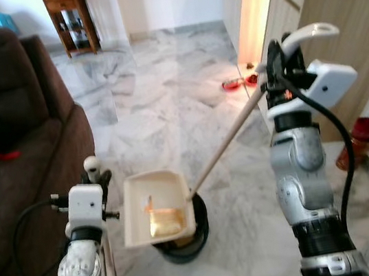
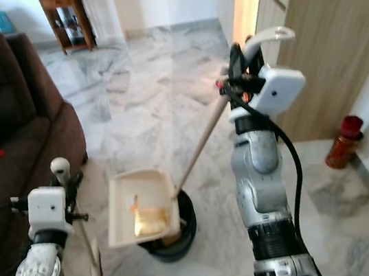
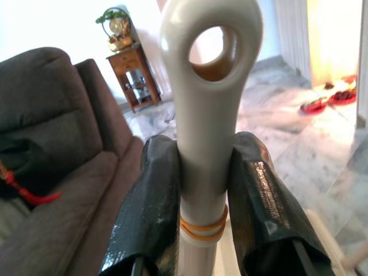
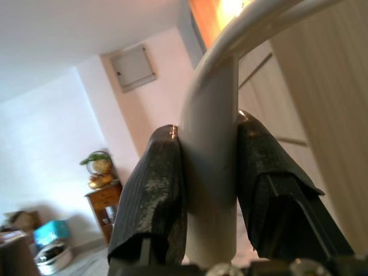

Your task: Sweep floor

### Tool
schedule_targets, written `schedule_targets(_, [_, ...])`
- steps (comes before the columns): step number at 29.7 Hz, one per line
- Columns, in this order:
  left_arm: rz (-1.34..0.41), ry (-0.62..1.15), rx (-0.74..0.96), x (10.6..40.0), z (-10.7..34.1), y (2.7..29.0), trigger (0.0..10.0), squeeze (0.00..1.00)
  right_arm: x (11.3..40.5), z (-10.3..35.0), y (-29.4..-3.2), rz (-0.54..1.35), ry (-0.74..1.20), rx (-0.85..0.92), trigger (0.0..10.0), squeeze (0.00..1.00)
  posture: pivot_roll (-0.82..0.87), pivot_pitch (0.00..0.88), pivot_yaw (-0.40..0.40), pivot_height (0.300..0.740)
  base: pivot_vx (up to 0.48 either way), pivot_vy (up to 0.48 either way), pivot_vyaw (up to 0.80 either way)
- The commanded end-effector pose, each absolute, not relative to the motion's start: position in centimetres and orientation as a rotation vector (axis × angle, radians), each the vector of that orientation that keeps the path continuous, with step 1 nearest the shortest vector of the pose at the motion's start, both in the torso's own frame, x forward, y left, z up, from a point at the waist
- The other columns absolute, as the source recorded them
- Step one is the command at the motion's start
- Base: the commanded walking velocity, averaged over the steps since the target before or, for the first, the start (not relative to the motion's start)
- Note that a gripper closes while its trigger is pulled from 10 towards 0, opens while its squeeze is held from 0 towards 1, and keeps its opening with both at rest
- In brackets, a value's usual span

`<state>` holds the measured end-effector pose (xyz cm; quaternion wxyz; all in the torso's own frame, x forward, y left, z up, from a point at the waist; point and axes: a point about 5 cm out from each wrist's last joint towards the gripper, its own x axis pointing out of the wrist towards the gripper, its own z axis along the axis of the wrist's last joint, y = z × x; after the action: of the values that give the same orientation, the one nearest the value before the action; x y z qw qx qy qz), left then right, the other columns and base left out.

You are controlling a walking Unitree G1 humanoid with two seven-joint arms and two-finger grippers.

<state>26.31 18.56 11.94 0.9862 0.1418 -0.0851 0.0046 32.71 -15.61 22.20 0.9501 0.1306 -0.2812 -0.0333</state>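
Open marble floor point(image 1: 166, 106) extends ahead. A brown sofa point(image 1: 20, 155) bounds the left side; a wood-panel wall point(image 1: 357, 36) bounds the right. The right claw point(image 4: 210, 190) is clamped on the dustpan handle point(image 4: 210, 167). The cream dustpan point(image 1: 154, 207), carrying yellowish debris, sits tilted over a dark bin point(image 1: 186, 238). The left claw point(image 3: 204, 201) is clamped on the white broom handle point(image 3: 204, 115), held upright beside the sofa.
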Motion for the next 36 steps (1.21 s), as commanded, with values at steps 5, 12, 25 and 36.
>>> schedule_targets(5, [0.033,-0.219,0.317,26.4,13.1,19.1,10.0,0.00,32.5,24.4,-14.8,-0.027,-0.663,0.265,10.0,0.00,0.01,0.000,0.027,0.740,0.334,0.000,0.00])
schedule_targets(12, [0.037,-0.224,0.316,26.5,13.2,19.1,10.0,0.00,32.5,24.4,-14.8,-0.018,-0.663,0.265,10.0,0.00,0.01,0.000,0.024,0.740,0.334,0.000,0.00])
schedule_targets(25, [0.038,-0.221,0.308,26.5,12.9,18.9,10.0,0.00,32.5,24.4,-14.6,0.003,-0.657,0.262,10.0,0.00,0.01,0.000,0.018,0.740,0.334,0.000,0.00])
schedule_targets(36, [0.023,-0.241,0.294,26.7,13.1,18.7,10.0,0.00,32.3,24.7,-13.6,0.040,-0.662,0.277,10.0,0.00,0.01,0.000,0.021,0.740,0.030,0.000,0.00])
